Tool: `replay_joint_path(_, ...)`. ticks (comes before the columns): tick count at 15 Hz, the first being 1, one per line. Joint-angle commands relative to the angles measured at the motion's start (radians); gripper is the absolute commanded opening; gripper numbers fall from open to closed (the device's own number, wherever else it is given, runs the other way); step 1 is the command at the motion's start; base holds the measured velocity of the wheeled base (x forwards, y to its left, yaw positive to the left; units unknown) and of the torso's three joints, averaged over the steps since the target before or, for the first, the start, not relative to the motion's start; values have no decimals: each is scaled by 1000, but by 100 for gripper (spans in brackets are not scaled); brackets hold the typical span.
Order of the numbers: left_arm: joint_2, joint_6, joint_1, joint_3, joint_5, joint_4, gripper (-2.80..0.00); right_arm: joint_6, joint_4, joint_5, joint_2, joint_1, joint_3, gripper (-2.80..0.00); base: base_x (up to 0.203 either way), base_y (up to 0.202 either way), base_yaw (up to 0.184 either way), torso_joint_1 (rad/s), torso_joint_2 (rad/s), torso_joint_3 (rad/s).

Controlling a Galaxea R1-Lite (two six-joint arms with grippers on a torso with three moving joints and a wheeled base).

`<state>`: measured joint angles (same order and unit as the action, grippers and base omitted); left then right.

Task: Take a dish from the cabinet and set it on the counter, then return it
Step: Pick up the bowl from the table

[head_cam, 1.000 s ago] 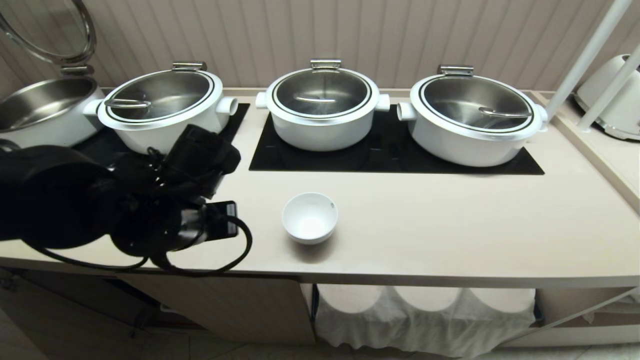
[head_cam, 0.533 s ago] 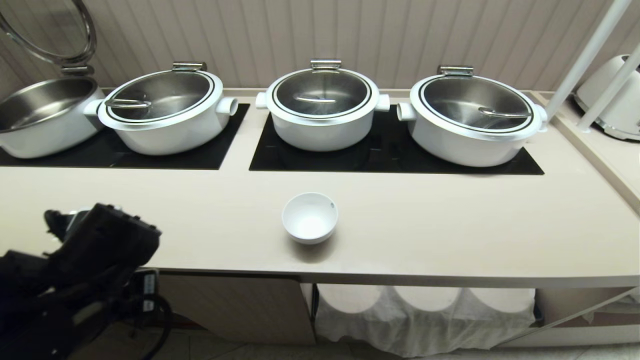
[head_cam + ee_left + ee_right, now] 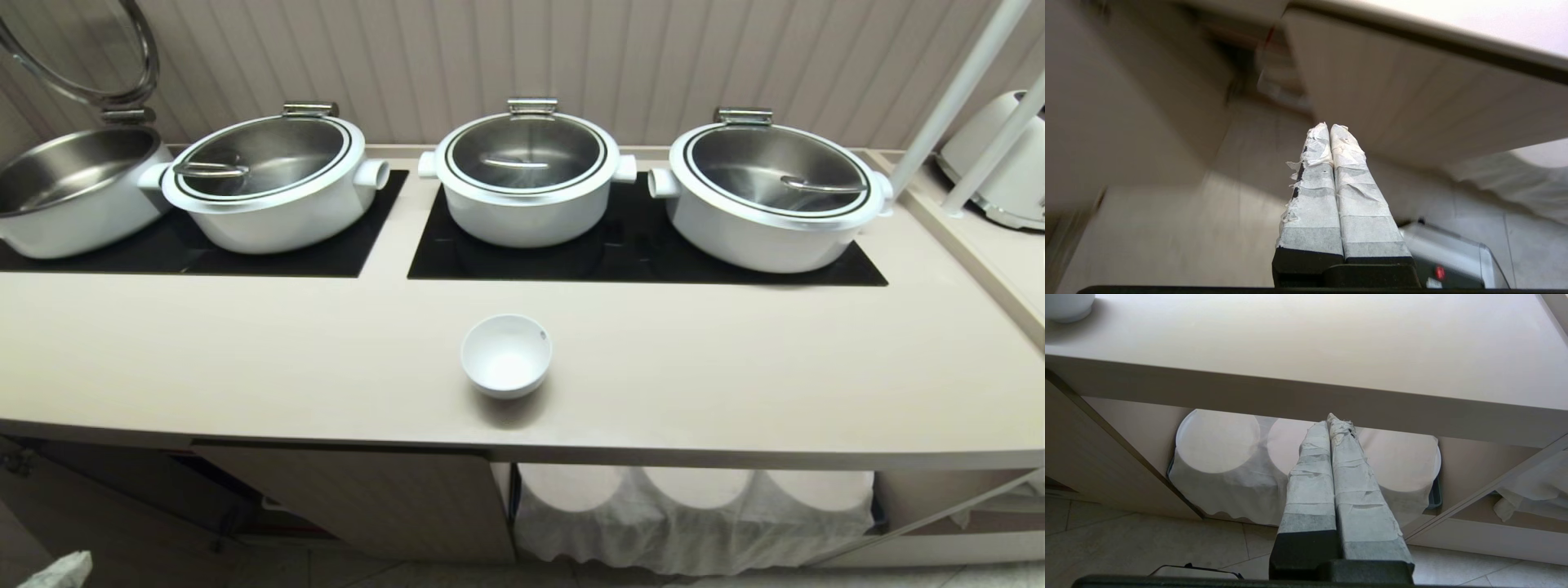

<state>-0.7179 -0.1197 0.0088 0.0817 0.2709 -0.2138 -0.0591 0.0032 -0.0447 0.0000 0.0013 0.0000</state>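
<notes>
Both pincers, left (image 3: pixel 1329 127) and right (image 3: pixel 1332 418), are closed and empty below the bench (image 3: pixel 735 367), the bowl (image 3: pixel 506 356) above them.

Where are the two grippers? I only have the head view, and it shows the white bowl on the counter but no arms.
Observer: The left gripper is below the counter's edge, shut on nothing, facing a cabinet door.
Operator: And the right one?
Observer: The right gripper is also shut and empty, low in front of the counter, pointing at the cloth that covers round shapes underneath.
Operator: Does either wrist camera see the bowl?
Observer: Only the right wrist view: the dish shows at one corner, on the counter, well apart from the gripper.
</notes>
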Motion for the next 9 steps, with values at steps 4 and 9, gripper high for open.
replay_joint_path(4,454,229,126,-79,-183,70,-280,-1,0,0,0,0,0,-280,0,0,0,0,0,0)
replay_joint_path(9,443,243,98,-80,-201,107,-280,-1,0,0,0,0,0,-280,0,0,0,0,0,0)
